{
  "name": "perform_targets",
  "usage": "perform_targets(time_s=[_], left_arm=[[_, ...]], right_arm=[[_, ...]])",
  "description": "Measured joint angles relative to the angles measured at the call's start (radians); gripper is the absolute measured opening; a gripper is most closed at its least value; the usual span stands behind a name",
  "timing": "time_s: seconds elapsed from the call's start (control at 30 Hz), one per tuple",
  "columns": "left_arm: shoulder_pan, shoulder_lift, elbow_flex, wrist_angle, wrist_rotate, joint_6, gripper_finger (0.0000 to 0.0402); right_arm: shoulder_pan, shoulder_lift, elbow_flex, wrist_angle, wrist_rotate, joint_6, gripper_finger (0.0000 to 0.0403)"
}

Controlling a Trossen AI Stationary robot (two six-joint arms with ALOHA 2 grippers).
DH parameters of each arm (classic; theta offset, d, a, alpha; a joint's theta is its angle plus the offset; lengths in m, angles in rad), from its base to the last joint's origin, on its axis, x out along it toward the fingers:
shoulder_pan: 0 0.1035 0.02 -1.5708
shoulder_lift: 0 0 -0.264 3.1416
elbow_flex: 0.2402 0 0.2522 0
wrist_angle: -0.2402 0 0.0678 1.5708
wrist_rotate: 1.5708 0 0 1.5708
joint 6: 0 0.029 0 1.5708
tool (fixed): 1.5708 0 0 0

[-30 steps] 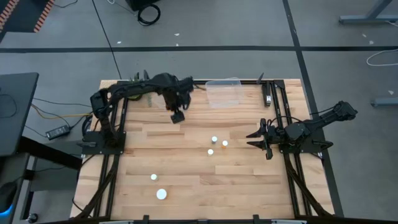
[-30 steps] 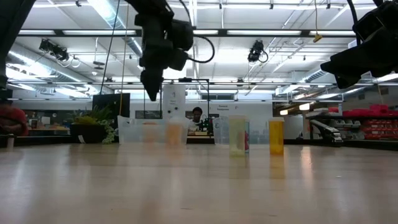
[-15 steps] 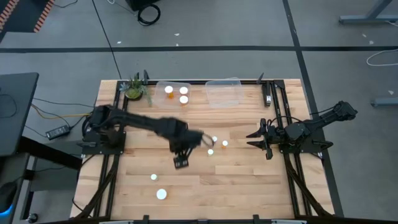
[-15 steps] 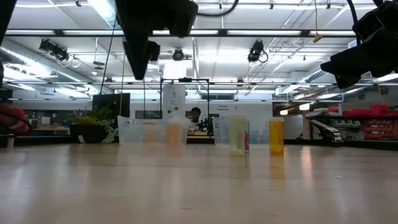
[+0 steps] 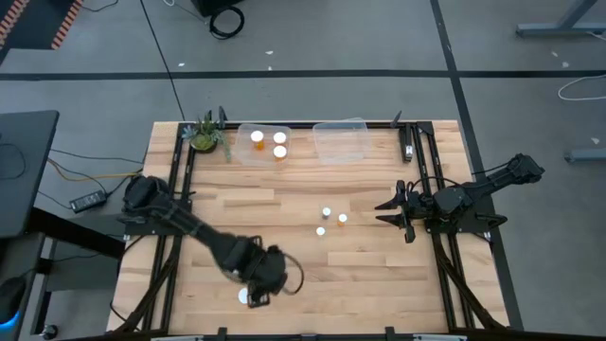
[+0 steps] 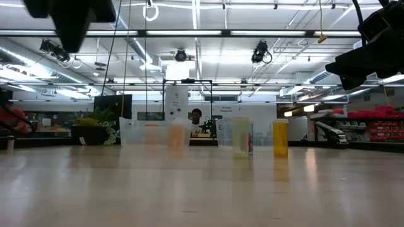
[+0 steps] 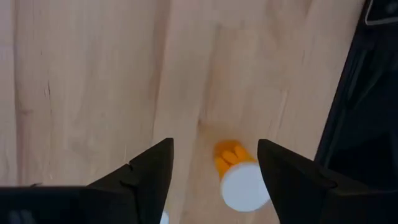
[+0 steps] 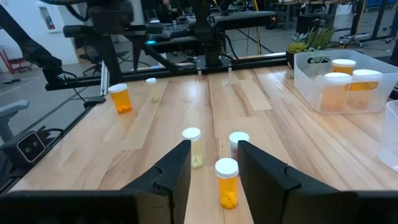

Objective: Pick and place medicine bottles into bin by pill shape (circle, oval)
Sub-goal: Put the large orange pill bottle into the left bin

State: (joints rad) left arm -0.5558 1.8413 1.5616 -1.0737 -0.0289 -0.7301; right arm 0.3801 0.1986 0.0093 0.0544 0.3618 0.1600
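My left arm has swept from the table's middle to the near edge since half a second ago; a second ago it hung by the bins at the far edge. My left gripper point(image 5: 254, 293) now hangs over the white-capped orange bottle point(image 7: 239, 176), fingers point(image 7: 145, 173) spread wide with nothing between them. In the left wrist view the bottle stands just off centre of the gap, nearer one finger, and touches neither. The other bottles have not shifted.

My right gripper point(image 5: 386, 212) waits at the table's right side, unmoved, fingers partly apart, holding nothing.

Materials: butcher-block table point(image 5: 379, 275) of pale wood strips, matte grain. The bottle has a translucent orange cylindrical body with a flat round white cap.

A small pale bottle point(image 5: 234, 270) stands just beyond my left gripper. Three bottles point(image 5: 328, 222) cluster mid-table, near the right gripper: in the right wrist view, one is orange and one clear with pale pills. The left clear bin point(image 5: 243, 152), a rounded plastic tub, holds three orange bottles point(image 5: 269, 143). The right clear bin point(image 5: 343, 144) stands just beside it. A potted plant point(image 5: 205, 136) sits at the far left corner.
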Motion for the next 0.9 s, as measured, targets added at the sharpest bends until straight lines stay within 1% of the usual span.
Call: perform_targets(time_s=[0.17,0.3,0.37,0.43,0.53,0.67,0.8,0.9], left_arm=[[-0.079,0.018,0.000,0.007,-0.016,0.010,0.0264],[-0.110,0.027,0.000,0.014,-0.014,-0.058,0.0270],[-0.112,0.027,-0.001,0.016,0.001,-0.116,0.0266],[-0.113,0.027,-0.001,0.015,0.050,-0.198,0.0260],[-0.121,0.027,-0.001,0.010,0.126,-0.373,0.0251],[-0.139,0.027,-0.001,0.008,0.169,-0.581,0.0243],[-0.165,0.037,0.000,0.001,0.178,-0.701,0.0248],[-0.185,0.065,0.000,-0.006,0.210,-0.741,0.0257]], right_arm=[[0.000,0.000,0.000,0.000,0.000,0.000,0.0138],[0.000,0.000,0.000,0.000,0.000,0.000,0.0138],[0.000,0.000,0.000,0.000,0.000,0.000,0.0138],[0.000,0.000,0.000,0.001,0.000,0.000,0.0138],[0.000,0.000,0.000,0.000,0.000,0.000,0.0138],[0.000,0.000,0.000,0.000,0.000,0.000,0.0138],[0.000,0.000,0.000,0.000,0.000,0.000,0.0138],[0.000,0.000,0.000,0.000,0.000,0.000,0.0138]])
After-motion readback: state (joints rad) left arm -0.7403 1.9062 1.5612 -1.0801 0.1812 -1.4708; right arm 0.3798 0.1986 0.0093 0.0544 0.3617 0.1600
